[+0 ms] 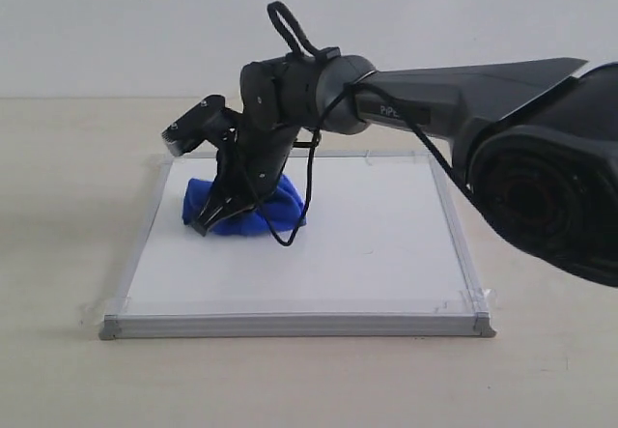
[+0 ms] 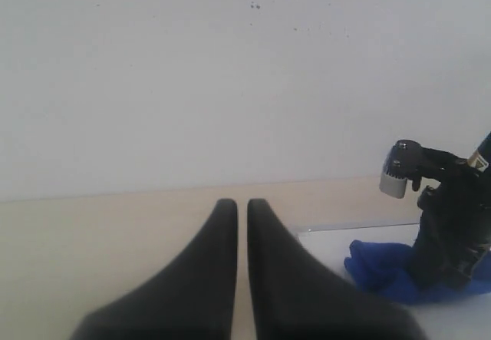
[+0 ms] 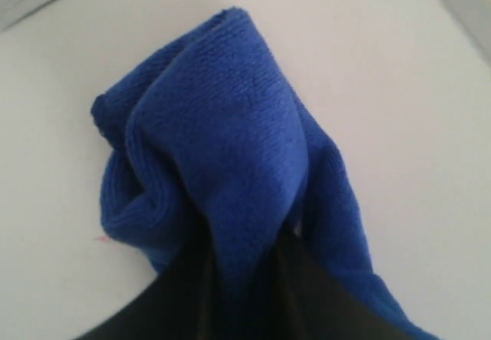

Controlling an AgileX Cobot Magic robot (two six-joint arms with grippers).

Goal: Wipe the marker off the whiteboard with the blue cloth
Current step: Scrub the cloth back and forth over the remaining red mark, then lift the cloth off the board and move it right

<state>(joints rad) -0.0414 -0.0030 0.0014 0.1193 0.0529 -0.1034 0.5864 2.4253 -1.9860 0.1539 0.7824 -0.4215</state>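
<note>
The whiteboard (image 1: 367,244) lies flat on the table, silver-framed. At its far left the blue cloth (image 1: 280,204) rests rumpled on the board, and my right gripper (image 1: 220,214) is shut on it, pressing it down. In the right wrist view the blue cloth (image 3: 230,140) bulges out between the dark fingers (image 3: 176,294). A faint trace of red marker (image 3: 100,239) shows at the cloth's edge; no drawn line shows elsewhere on the board. My left gripper (image 2: 242,206) is shut with nothing in it, off the board's left side, and does not show in the exterior view.
The beige table (image 1: 58,157) surrounds the board, with a white wall (image 1: 116,22) behind. The right arm (image 1: 463,90) reaches across over the board from the right. In the left wrist view the board's corner (image 2: 314,232) and the blue cloth (image 2: 376,267) lie to the right.
</note>
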